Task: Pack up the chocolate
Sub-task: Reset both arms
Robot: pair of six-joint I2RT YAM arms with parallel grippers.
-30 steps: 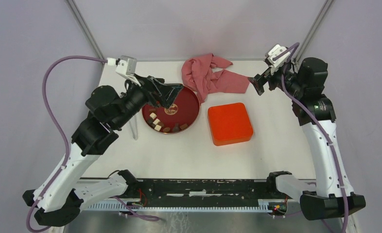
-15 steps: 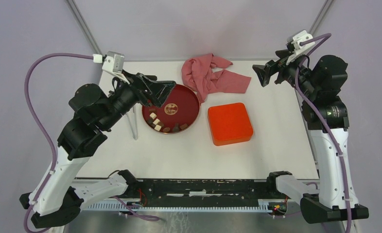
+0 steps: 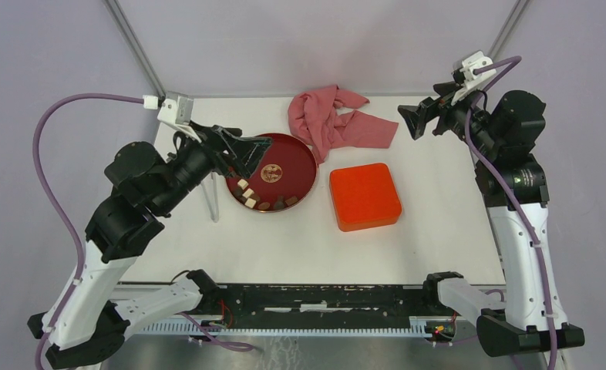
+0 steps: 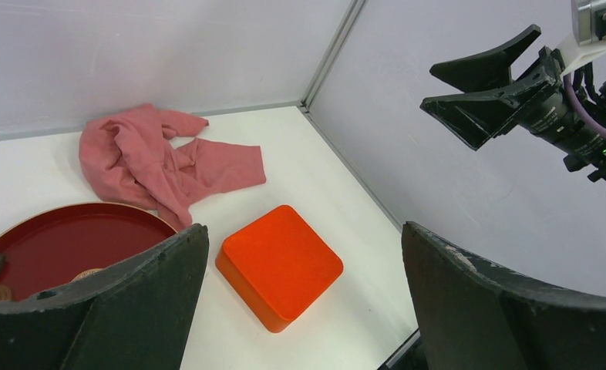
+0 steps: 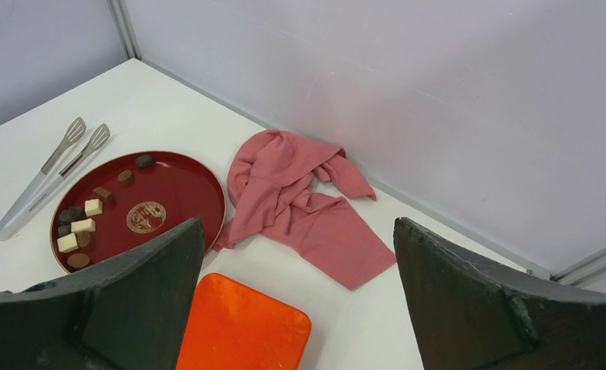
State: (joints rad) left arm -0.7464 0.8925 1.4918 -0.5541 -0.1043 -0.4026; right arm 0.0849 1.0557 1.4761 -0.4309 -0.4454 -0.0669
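Observation:
Several small chocolate pieces, brown and cream, lie on the near-left part of the round dark-red plate; they also show in the right wrist view. The orange tin stands shut with its lid on, right of the plate. My left gripper is open and empty, raised over the plate's far-left rim. My right gripper is open and empty, raised at the far right beyond the pink cloth. In the left wrist view the tin lies between my open fingers.
A crumpled pink cloth lies at the back, touching the plate's far edge. Metal tongs lie on the table left of the plate. Walls and frame posts close in the back corners.
My left arm has moved slightly to the left, its gripper still over the plate's far-left rim. My right arm has lifted and its gripper has moved up and back.

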